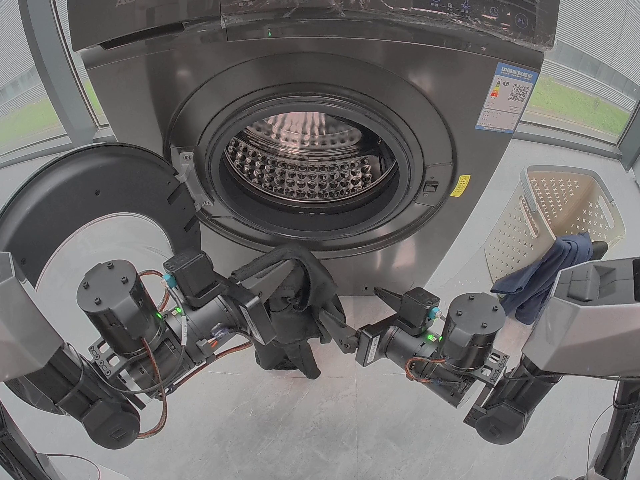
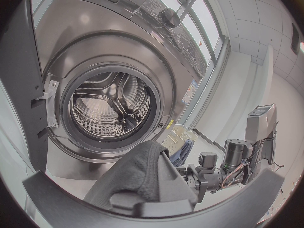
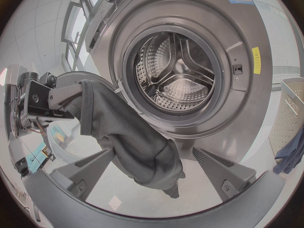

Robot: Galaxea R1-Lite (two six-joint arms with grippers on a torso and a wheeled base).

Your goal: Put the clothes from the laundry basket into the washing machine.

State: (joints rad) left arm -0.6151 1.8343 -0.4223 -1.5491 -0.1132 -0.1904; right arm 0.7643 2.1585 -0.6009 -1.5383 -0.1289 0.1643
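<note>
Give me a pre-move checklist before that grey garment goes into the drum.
1. Washing machine door swung wide: ok.
2. Drum empty, opening unblocked: ok.
3. Left pincer shut on the dark grey garment: ok.
4. Garment level with the opening: not ok; it hangs below the drum's lip, so probably lift first.
5. Right pincer open: ok; whether it touches the garment: cannot tell.
6. Blue garment draped over the laundry basket rim, waiting its turn: ok.
</note>
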